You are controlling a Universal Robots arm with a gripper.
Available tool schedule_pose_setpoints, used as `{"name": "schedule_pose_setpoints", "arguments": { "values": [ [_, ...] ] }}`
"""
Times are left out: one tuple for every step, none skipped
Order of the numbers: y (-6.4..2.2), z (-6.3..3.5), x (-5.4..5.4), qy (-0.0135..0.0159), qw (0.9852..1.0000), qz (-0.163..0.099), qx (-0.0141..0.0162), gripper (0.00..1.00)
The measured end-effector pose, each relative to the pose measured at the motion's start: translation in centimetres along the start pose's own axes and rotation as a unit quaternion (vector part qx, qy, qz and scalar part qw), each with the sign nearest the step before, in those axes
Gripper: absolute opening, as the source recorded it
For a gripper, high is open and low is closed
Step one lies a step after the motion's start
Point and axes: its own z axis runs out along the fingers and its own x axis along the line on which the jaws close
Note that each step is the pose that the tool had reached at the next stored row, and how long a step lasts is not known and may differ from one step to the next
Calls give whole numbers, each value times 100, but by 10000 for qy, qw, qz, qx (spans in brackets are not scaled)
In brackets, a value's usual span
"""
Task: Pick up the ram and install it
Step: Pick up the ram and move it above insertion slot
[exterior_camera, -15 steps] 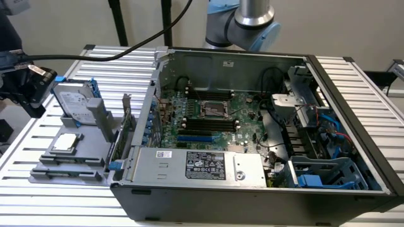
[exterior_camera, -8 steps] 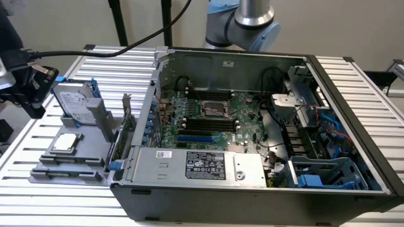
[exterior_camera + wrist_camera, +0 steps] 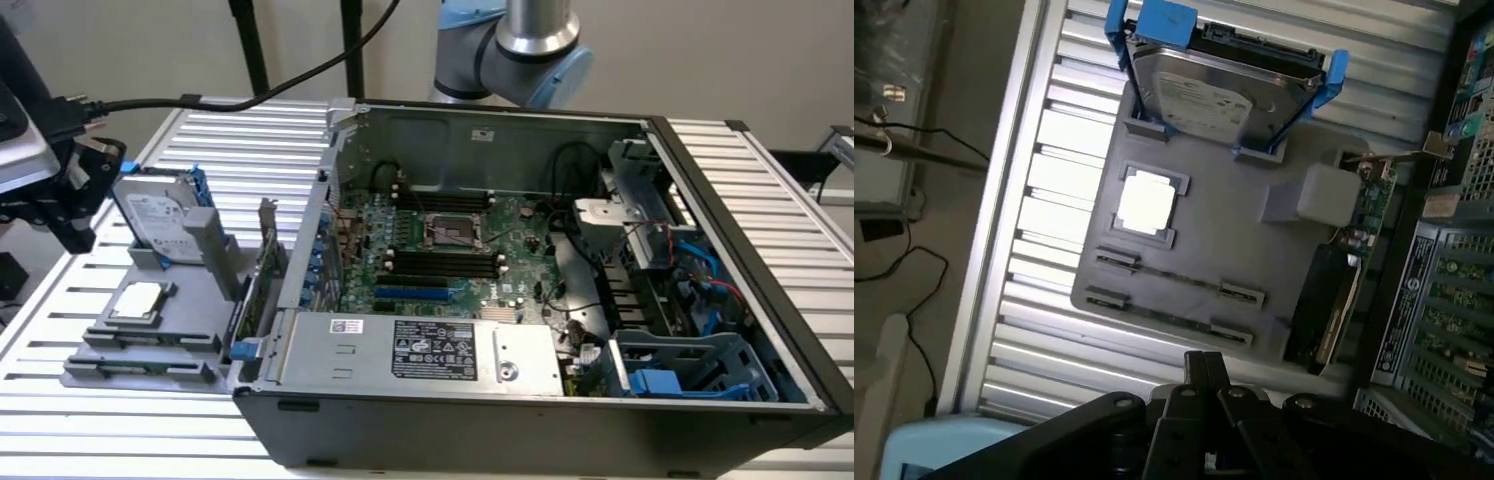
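Hovering with the hand (image 3: 1203, 366) above the counter (image 3: 1044, 205), just off the edge of the grey tray (image 3: 1239, 240) and touching nothing on it. Showing the fingertips (image 3: 1194, 374) pinched narrow, almost together, and carrying nothing between them.

Looking down the wrist view at the ram (image 3: 1166, 316): sitting on edge in its little holders, in the row of the tray closest to the hand, not yet lifted. Noting a second stick (image 3: 1176, 277) lying just beyond it, parallel and close beside.

Reading the long axis: running along the tray's near edge, so lying broadside to the hand rather than pointing at it. Judging the ram to be ahead of the fingertips and below them, nearer to the hand than anything else on the tray.

Passing over the rest of the tray: a square chip (image 3: 1146, 203) past the sticks, a hard drive (image 3: 1224, 95) in a blue bracket at the far end, a tall card (image 3: 1334, 300) standing on the side toward the computer case (image 3: 747, 250).

Switching to the exterior view: seeing the case lying open on the counter to the exterior view's right of the tray, with the black memory slots (image 3: 434, 262) bare on the main board (image 3: 521, 225). Putting those slots well apart from the ram, on the other side of the case wall. Calling the job barely begun: nothing gripped, nothing seated.
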Motion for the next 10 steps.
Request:
{"name": "schedule_pose_setpoints", "arguments": {
  "values": [
    [0,4,0,1,10000,-95,1,11],
    [0,7,0,2,9998,-185,2,11],
    [0,10,0,3,9996,-274,3,11],
    [0,13,0,4,9993,-365,4,11],
    [0,16,0,5,9990,-454,5,11],
    [0,19,0,6,9985,-544,6,11],
    [0,22,0,7,9980,-634,7,11],
    [0,26,0,9,9973,-732,8,11],
    [0,29,-1,10,9966,-822,9,11],
    [-1,33,-1,11,9958,-914,9,11]
  ]
}}
